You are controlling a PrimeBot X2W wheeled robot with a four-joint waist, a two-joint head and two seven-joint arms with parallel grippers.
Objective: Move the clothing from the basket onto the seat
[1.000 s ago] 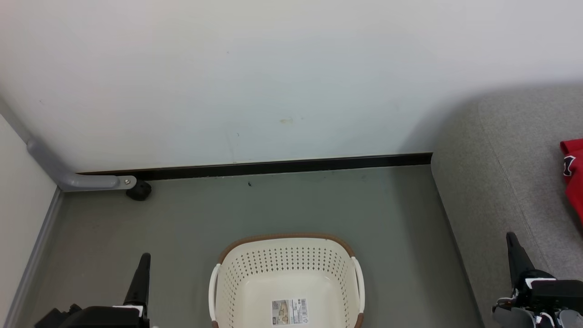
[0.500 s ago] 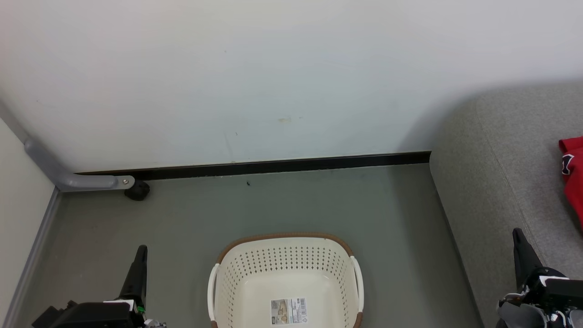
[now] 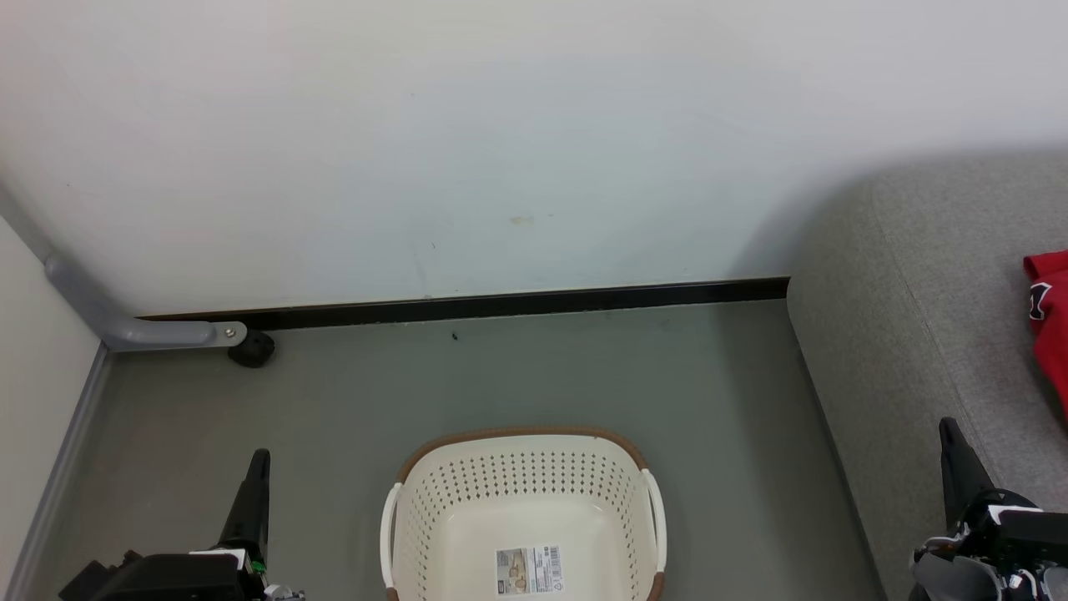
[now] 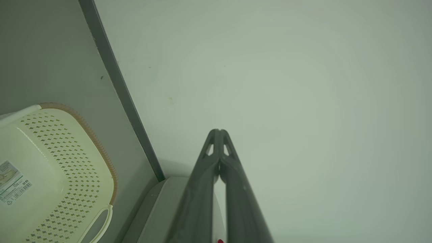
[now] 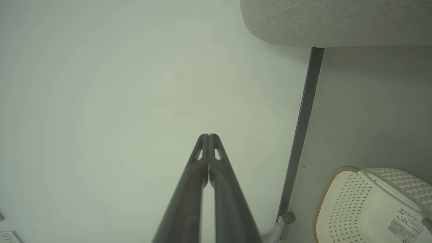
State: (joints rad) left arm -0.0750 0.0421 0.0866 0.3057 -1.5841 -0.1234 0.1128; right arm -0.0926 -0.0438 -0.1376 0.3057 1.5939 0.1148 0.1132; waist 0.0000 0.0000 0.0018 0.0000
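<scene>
Reading across, I have my left pincer (image 3: pixel 255 474) low down, its fingers pressed together on nothing. Just to its right, between the two pincers, the basket (image 3: pixel 521 435) stands on the floor (image 3: pixel 517 376), its bare bottom showing a label sticker (image 3: pixel 528 571). My right pincer (image 3: pixel 955 451), fingertips likewise touching and holding nothing, shows against the seat (image 3: pixel 909 284). The clothing (image 3: pixel 1050 313) lies on that cushion, beyond it and to its right.

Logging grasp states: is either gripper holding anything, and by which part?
Nothing is held. The left gripper and right gripper both have their jaws shut together, empty.
</scene>
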